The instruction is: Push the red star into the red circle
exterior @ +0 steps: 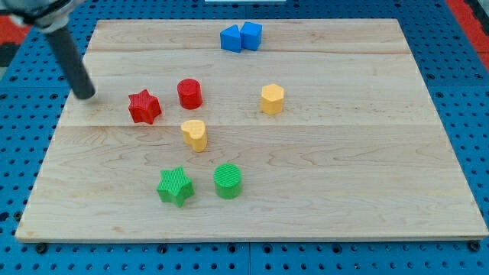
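Observation:
The red star (144, 107) lies on the wooden board at the left centre. The red circle (189, 93) stands just to its right and slightly higher, a small gap between them. My tip (85, 95) is moving just over the board to the left of the red star, about a star's width and a half away, and a little above its level. The dark rod slants up to the view's top left corner.
A yellow heart-like block (195, 134) lies below the red circle. A yellow hexagon (272, 98) sits right of centre. A green star (176, 186) and green circle (228, 180) lie near the bottom. Two blue blocks (241, 37) touch at the top. The board's left edge (53, 130) is near my tip.

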